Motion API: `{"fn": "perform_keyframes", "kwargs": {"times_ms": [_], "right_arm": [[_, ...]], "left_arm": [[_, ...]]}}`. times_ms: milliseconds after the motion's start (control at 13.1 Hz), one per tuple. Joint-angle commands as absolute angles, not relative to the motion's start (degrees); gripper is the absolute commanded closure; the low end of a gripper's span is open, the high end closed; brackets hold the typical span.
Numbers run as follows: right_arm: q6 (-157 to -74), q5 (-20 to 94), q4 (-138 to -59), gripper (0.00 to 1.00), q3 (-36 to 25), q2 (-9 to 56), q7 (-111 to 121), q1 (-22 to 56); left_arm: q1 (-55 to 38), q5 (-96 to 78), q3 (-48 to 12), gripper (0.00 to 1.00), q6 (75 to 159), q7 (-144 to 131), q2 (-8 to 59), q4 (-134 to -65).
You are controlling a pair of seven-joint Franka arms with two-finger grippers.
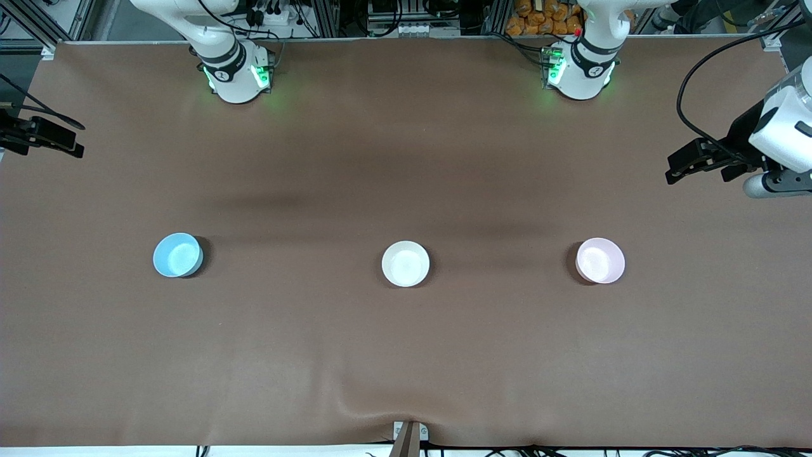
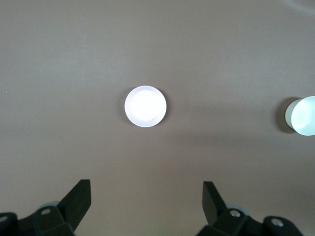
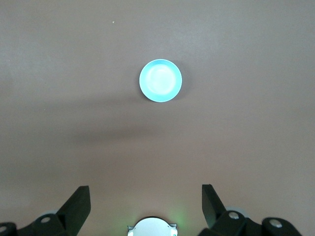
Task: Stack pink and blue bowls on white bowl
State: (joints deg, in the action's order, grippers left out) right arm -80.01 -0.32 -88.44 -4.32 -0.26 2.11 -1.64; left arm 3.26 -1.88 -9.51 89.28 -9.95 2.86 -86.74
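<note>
Three bowls sit in a row on the brown table (image 1: 406,158), well apart: one blue bowl (image 1: 177,255) toward the right arm's end, one white bowl (image 1: 405,263) in the middle, one pink bowl (image 1: 599,260) toward the left arm's end. Two grippers hang high with fingers spread and empty: the left gripper (image 1: 682,166) over its table end, the right gripper (image 1: 60,143) over the other.

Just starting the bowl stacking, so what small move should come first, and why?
Probably lower the left tool toward the pink bowl. All three bowls sit apart in a row, the white bowl in the middle, nothing stacked. Both tools are open and high at the table's ends; the right tool can take the blue bowl afterwards.
</note>
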Motion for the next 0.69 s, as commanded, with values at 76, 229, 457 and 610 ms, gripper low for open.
{"fn": "perform_keyframes", "kwargs": {"times_ms": [76, 229, 457, 610], "right_arm": [[-80.0, -0.4, -88.3, 0.0, -4.4, -0.5, 2.5, -1.4], [-80.5, -0.4, -88.4, 0.0, -4.4, -0.4, 2.5, -1.4], [-80.5, -0.4, -88.4, 0.0, -4.4, -0.4, 2.5, -1.3], [-80.5, -0.4, -88.4, 0.0, -4.4, -0.4, 2.5, -1.3]], "left_arm": [[4.0, -2.3, -9.6, 0.0, 88.9, -7.8, 4.7, -86.8], [3.8, -0.8, -9.4, 0.0, 89.3, -7.2, 6.8, -86.7], [4.0, 1.4, -9.5, 0.0, 92.2, -6.0, 10.9, -86.9], [5.5, 1.4, -9.4, 0.0, 94.7, -2.8, 14.0, -87.3]]}}
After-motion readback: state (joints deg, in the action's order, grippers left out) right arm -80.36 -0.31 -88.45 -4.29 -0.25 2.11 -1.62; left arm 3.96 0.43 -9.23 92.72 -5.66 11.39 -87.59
